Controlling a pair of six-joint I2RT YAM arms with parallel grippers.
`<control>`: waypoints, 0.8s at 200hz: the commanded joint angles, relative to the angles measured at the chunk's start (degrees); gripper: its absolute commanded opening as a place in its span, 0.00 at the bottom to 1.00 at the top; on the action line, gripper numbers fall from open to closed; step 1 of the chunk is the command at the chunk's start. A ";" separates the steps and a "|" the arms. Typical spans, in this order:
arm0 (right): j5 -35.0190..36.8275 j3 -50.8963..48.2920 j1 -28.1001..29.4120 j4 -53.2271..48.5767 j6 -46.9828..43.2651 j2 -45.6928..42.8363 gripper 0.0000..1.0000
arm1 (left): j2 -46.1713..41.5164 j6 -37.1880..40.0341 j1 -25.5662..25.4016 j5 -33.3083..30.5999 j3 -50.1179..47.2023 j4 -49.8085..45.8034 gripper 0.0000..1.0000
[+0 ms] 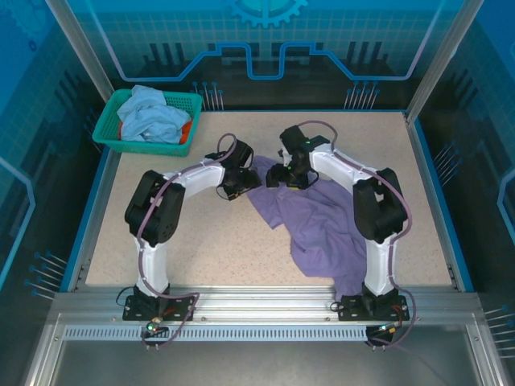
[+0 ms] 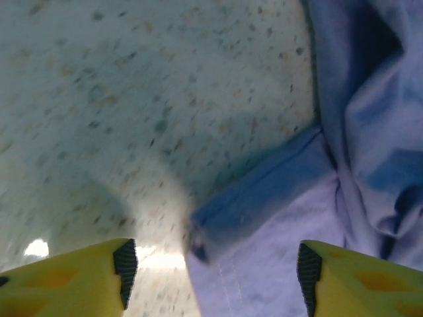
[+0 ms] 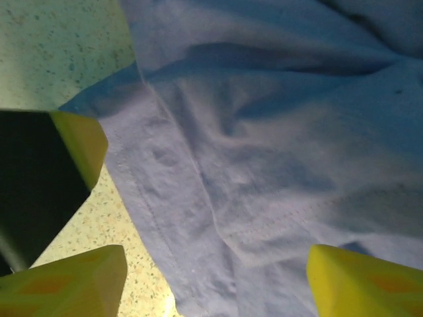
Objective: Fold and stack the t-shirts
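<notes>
The left pincer (image 2: 215,265) stands wide over the table (image 2: 132,99), holding nothing; a hemmed corner of the lavender t-shirt (image 2: 277,218) lies between its fingers, coming in from the right. The right pincer (image 3: 215,264) is also spread and empty, with that shirt directly under it and bare table beside its left finger.

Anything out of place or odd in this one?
Nothing spilled or damaged. The purple shirt lies bunched and diagonal on the table, its lower end reaching the near edge by the right arm's base. A light-blue shirt sits heaped in the basket.
</notes>
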 commanded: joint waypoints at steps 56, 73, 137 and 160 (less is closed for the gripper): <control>2.37 1.84 -0.97 -3.21 3.20 3.65 0.35 | 4.65 2.60 1.89 0.42 3.86 3.08 0.13; 1.49 1.44 -1.38 -2.74 2.98 3.74 0.22 | 4.32 3.38 2.12 0.67 4.52 3.25 0.00; -0.68 -3.79 -1.88 1.80 2.11 -4.93 0.05 | -5.49 6.04 2.16 -1.12 0.90 5.91 0.00; 1.64 -6.04 0.47 2.16 1.26 -6.26 0.47 | -9.77 6.22 2.23 -2.49 -1.56 5.49 0.00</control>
